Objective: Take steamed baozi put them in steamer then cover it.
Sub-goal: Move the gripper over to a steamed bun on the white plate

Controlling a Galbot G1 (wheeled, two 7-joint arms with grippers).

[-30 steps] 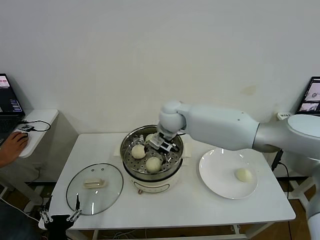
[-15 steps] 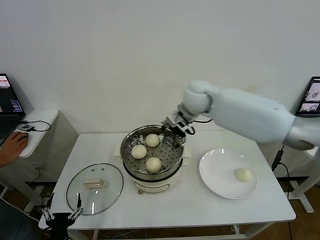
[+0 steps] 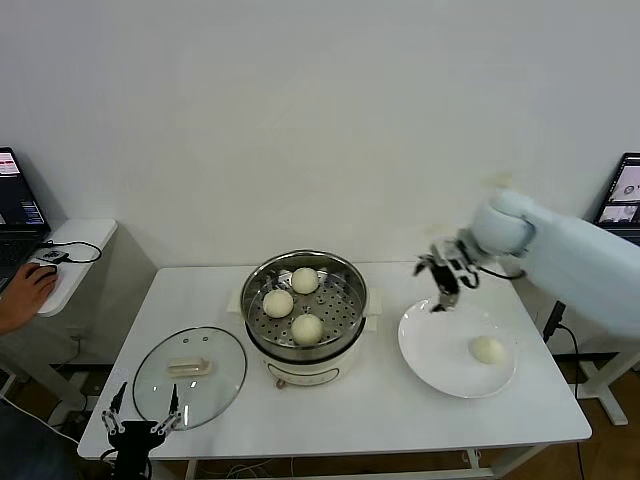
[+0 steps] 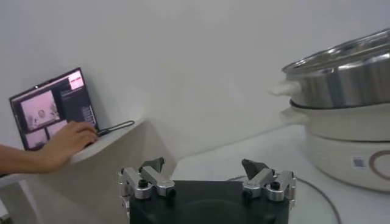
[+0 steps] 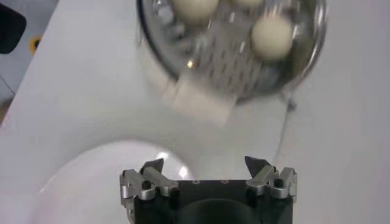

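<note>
Above the plate (image 3: 440, 350) rim, the right claw (image 3: 441, 281) hangs spread, beside one smooth cream baozi (image 3: 487, 349).

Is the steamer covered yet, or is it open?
Open. The steamer has no lid on it, three baozi show inside, and the glass cover lies flat on the table beside it.

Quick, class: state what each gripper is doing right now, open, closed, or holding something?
Left gripper: open, empty, parked at the table's front edge by the cover.
Right gripper: open, empty, above the far rim of the plate.
</note>
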